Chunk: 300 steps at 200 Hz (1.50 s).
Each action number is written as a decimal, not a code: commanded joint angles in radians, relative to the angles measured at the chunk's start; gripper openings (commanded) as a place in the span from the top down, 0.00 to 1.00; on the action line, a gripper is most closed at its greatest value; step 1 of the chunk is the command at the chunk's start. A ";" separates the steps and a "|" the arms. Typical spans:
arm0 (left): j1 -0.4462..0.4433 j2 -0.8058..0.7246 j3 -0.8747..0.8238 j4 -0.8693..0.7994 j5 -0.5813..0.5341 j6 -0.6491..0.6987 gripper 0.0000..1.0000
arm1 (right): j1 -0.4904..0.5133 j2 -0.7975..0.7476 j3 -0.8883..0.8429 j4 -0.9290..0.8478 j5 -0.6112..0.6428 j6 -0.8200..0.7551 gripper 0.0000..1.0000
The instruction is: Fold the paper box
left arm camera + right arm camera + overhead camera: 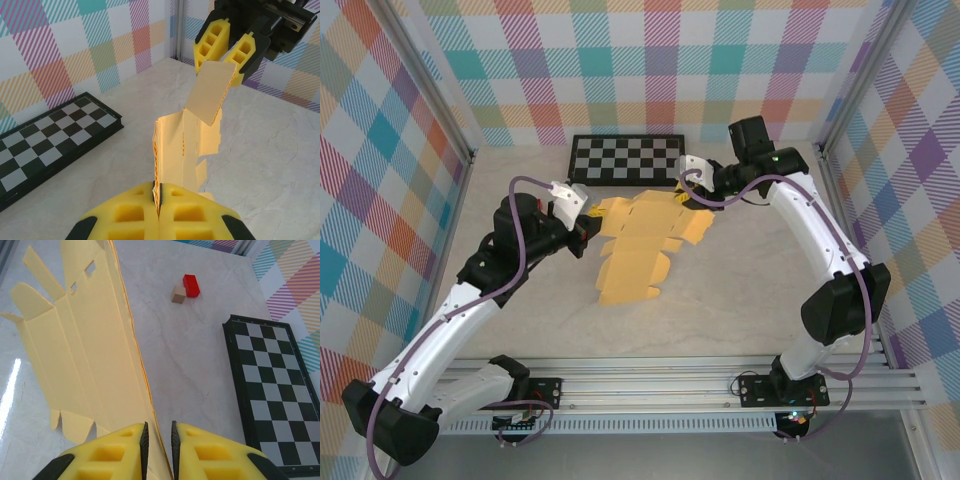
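The paper box (632,250), a die-cut sheet not yet formed, is held up above the table (750,290) between the two claws, flaps unfolded. The left claw (159,192) clamps its edge; the right claw (159,432) straddles a flap, jaws narrowly apart, grip uncertain. Most folding appears undone

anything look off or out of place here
The box sheet hangs twisted: the left gripper pinches one edge, while a flap tilts off at an angle between the right gripper fingers. A red block and tan cube lie loose on the table.
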 commanded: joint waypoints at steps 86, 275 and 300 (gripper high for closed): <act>-0.021 -0.021 0.047 0.019 -0.315 -0.131 0.74 | 0.003 -0.003 0.022 -0.096 0.023 -0.004 1.00; -0.134 0.424 0.673 -0.449 -0.357 -0.897 0.56 | 0.080 -0.281 -0.262 0.084 0.436 0.132 1.00; -0.188 0.490 0.741 -0.491 -0.393 -0.898 0.55 | 0.094 -0.292 -0.293 0.106 0.449 0.122 1.00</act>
